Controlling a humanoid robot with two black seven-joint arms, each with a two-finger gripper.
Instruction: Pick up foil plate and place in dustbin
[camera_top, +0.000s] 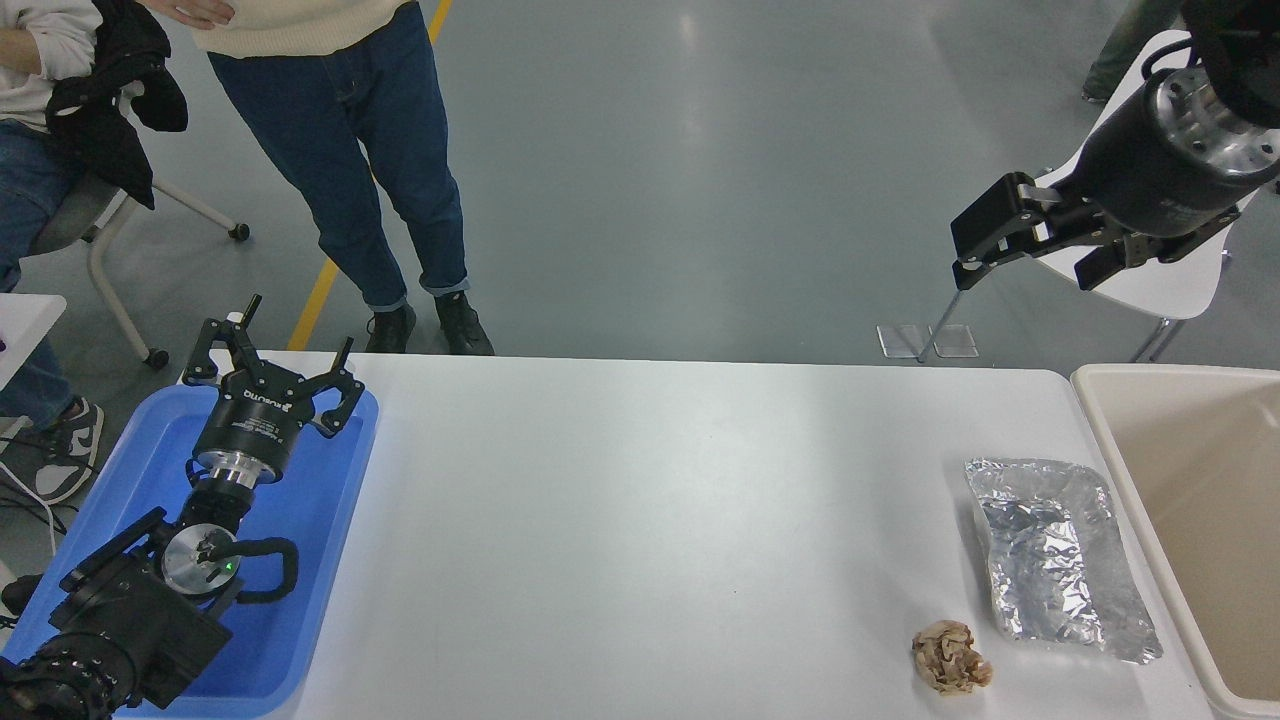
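right pincer apart, high beyond worktop's far-right corner | foil plate (thin, crinkly) at right edge beside dustbin | risk: rim could crumple, slip | left pincer apart, parked near-left

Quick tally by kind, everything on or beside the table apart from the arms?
Foil plate: 1
Crumpled brown paper wad: 1
Blue tray: 1
Dustbin: 1
Total: 4
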